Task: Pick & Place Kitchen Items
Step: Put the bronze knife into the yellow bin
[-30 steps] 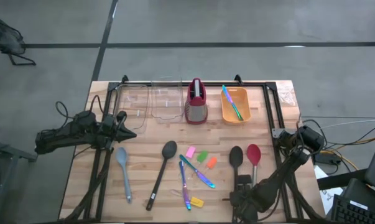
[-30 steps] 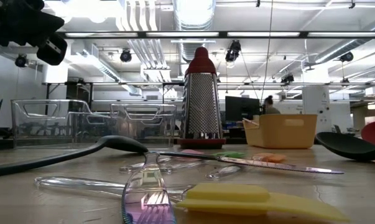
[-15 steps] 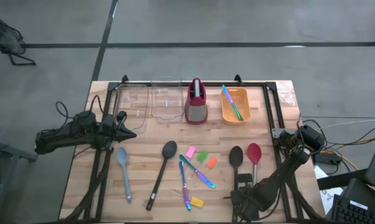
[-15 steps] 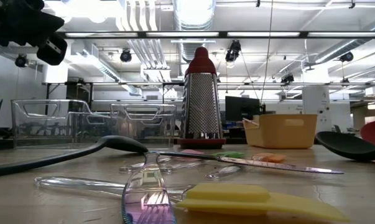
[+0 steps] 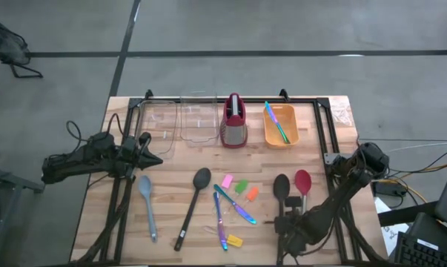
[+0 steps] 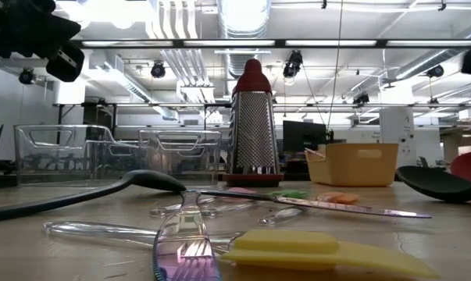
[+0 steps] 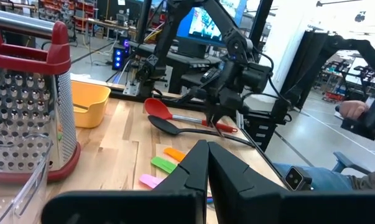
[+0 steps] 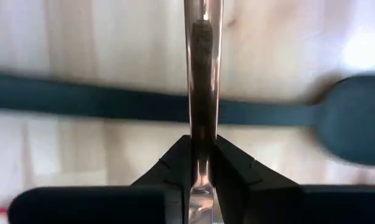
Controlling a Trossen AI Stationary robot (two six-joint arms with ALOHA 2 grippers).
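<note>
My right gripper (image 5: 287,221) is near the table's front right, shut on a thin, shiny copper-coloured piece of cutlery. A black spoon (image 5: 281,185) lies just left of the red spoon, and its handle (image 8: 100,102) passes under the held piece. Farther left on the table lie another black spoon (image 5: 194,202), a grey-blue spoon (image 5: 146,202), thin coloured cutlery (image 5: 236,209) and pink (image 5: 227,180), green (image 5: 241,185), orange (image 5: 251,193) and yellow (image 5: 234,240) blocks. My left gripper (image 5: 158,156) waits shut above the table's left side. My right gripper pinches the thin copper-coloured piece between its two fingers (image 8: 234,168), coming steeply from above. From the left wrist view the red spoon's handle lies on the table. The red bowl (image 7: 156,108) looks to be on the table.
At the far edge stand two clear bins (image 5: 179,123), a red-and-grey grater (image 5: 234,122) and an orange bin (image 5: 280,124) with cutlery in it. Black frame rails (image 5: 323,133) run along the table's sides. A person sits beyond the table (image 7: 355,115).
My right arm has risen a little and drawn slightly toward the far edge; a dark part of it now shows at the low view's upper right. Both spoon bowls by it lie where they were.
</note>
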